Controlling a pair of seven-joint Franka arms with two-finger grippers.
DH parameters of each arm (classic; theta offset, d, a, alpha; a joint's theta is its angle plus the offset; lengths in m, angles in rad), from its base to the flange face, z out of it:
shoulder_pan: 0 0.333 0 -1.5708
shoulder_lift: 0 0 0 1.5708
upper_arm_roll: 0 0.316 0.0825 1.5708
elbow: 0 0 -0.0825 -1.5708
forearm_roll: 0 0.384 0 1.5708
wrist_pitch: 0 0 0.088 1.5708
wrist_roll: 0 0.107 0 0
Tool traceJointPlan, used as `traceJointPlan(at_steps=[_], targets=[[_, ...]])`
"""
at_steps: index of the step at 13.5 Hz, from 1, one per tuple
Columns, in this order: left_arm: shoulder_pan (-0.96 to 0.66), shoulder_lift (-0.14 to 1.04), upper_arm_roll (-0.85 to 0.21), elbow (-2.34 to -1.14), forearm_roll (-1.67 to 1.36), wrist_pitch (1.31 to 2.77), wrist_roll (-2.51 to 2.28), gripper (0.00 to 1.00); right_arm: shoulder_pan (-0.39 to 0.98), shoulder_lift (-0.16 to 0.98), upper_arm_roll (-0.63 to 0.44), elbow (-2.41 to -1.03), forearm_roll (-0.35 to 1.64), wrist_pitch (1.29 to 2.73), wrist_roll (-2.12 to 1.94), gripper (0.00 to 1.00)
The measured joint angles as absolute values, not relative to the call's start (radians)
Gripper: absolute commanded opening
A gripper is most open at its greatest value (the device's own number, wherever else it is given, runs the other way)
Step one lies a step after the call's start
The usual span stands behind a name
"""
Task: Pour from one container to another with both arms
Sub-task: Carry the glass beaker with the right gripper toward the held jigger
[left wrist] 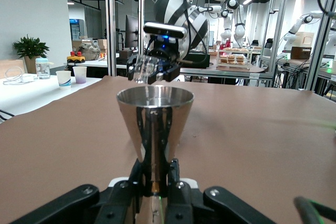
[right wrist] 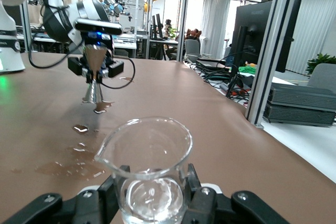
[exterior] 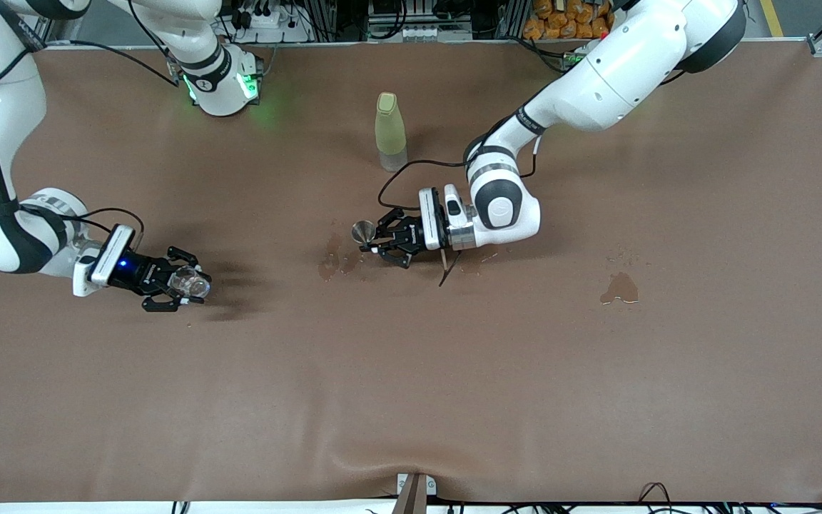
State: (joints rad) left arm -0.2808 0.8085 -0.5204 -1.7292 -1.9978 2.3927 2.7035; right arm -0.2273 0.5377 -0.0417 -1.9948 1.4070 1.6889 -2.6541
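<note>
Left end effector (exterior: pixel 372 241) gripping the metal measure (exterior: pixel 363 232) upright, right end effector (exterior: pixel 186 284) clamped on the clear cup (exterior: pixel 190 283), both well above the tabletop (exterior: pixel 454 371), well apart

No text, label, brand or number can be read anywhere: the print on the arms and the background signs are too small to read.

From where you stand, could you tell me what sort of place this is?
Probably a robotics lab: other white robot arms on aluminium-framed benches, a computer monitor, and a wide brown-covered work table.
</note>
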Motion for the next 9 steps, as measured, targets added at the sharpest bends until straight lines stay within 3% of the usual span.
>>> traceJointPlan(at_steps=[9], targets=[[-0.324,0.813,-0.498,-1.693,-1.983,2.394,2.719,0.0,-0.197,0.376,-0.042,-2.087,1.347,1.66,-2.471,0.0]])
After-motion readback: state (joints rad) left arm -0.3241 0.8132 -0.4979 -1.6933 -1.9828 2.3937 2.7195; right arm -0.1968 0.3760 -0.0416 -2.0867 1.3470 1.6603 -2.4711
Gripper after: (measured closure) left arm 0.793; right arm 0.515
